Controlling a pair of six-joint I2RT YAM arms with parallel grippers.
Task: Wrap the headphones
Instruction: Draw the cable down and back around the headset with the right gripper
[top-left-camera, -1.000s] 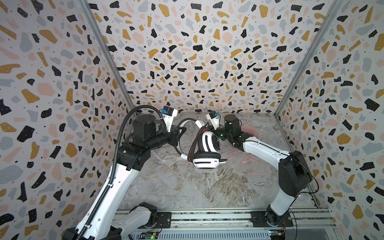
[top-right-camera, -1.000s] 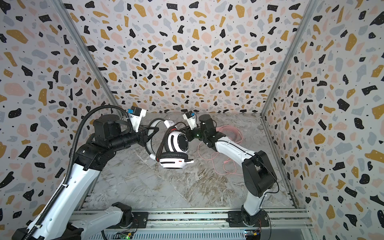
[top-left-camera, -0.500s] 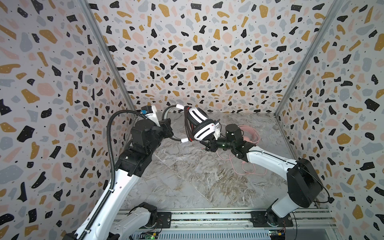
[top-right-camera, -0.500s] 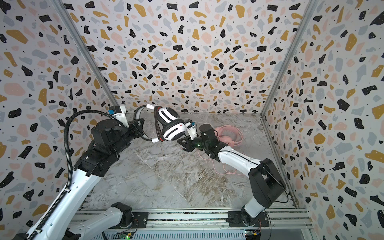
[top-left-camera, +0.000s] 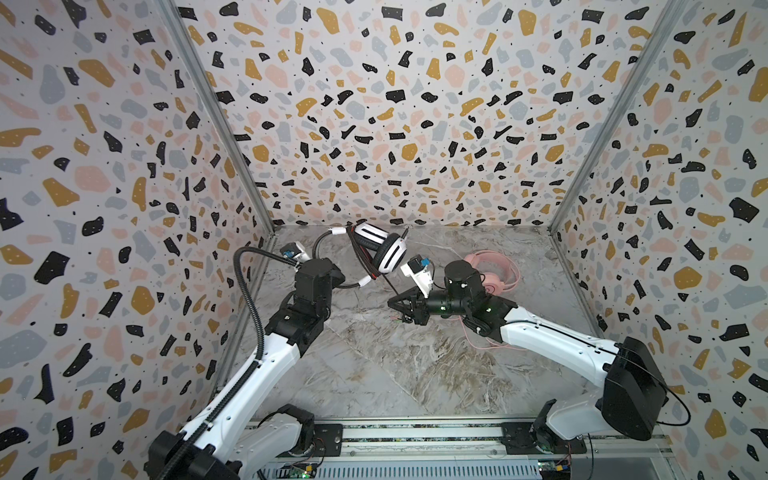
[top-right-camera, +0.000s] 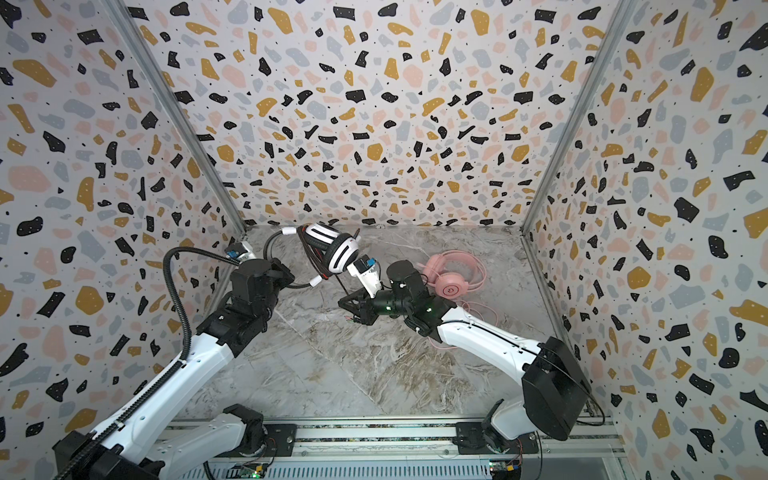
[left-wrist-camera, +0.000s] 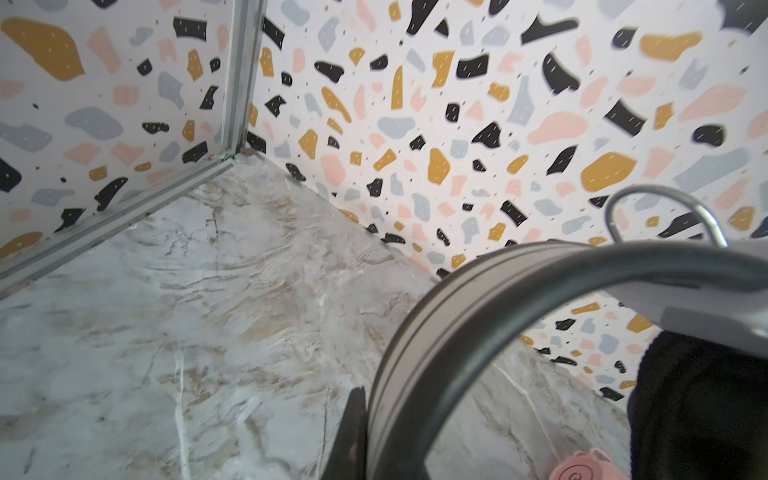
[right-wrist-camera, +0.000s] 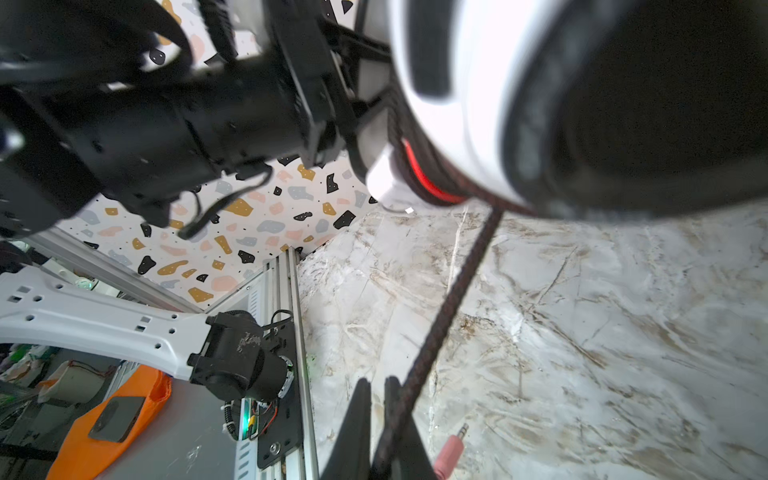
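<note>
Left gripper (top-left-camera: 336, 277) is clamped on the headband (left-wrist-camera: 478, 307) of the white-and-black headset (top-left-camera: 382, 249), held aloft near the back left corner. Right gripper (top-left-camera: 391, 305) pinches its black cable (right-wrist-camera: 453, 299), taut from the earcups; the pink headset (top-left-camera: 496, 272) lies on the table (top-left-camera: 395, 374) behind that arm

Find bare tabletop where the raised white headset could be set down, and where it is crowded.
Widest bare patch: middle and front of the tabletop, bordered by the left arm, right arm and front rail. A smaller strip runs along the back wall, right of the white headset. Crowded: right rear, around the pink headset.
</note>
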